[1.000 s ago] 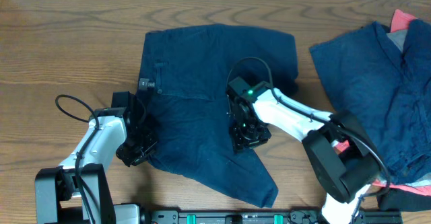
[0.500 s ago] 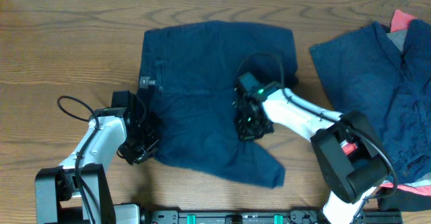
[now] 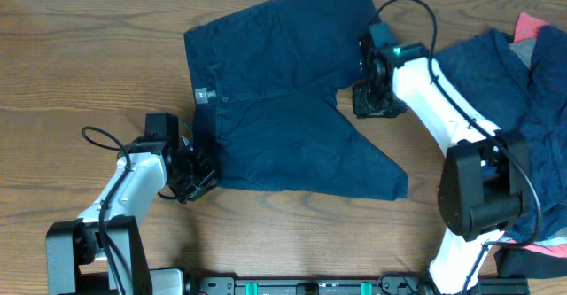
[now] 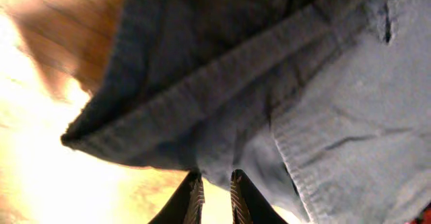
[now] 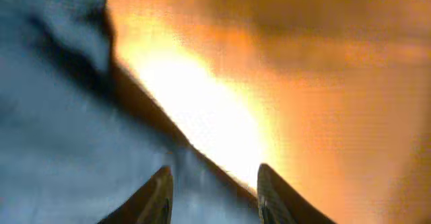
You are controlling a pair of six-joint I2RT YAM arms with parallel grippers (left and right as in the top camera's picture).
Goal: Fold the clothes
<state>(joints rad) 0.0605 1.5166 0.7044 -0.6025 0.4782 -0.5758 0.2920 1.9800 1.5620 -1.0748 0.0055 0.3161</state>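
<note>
**A:** Shorts (image 3: 292, 100) first: where do they lie?

**B:** Spread over the middle of the bench (image 3: 89, 47). They are navy, with the waistband at the left and the grey label (image 3: 205, 94) facing up. One leg points to the far right, the other to the near right.

**A:** And the left pincer (image 3: 197, 173)?

**B:** At the near-left corner of the waistband. In its wrist view the fingers (image 4: 195, 196) are all but together, nipping the hem, which hangs slightly raised over the wood.

**A:** The right pincer (image 3: 372, 100)?

**B:** In the fork between the two legs, just beside the far leg's edge. Its fingers (image 5: 159, 196) stand apart and grip nothing. Blurred navy cloth lies under them.

**A:** Other clothes?

**B:** A heap of navy garments (image 3: 487, 91) sits at the right end, apart from the shorts, with a coral-red piece (image 3: 530, 25) at its far edge.
</note>
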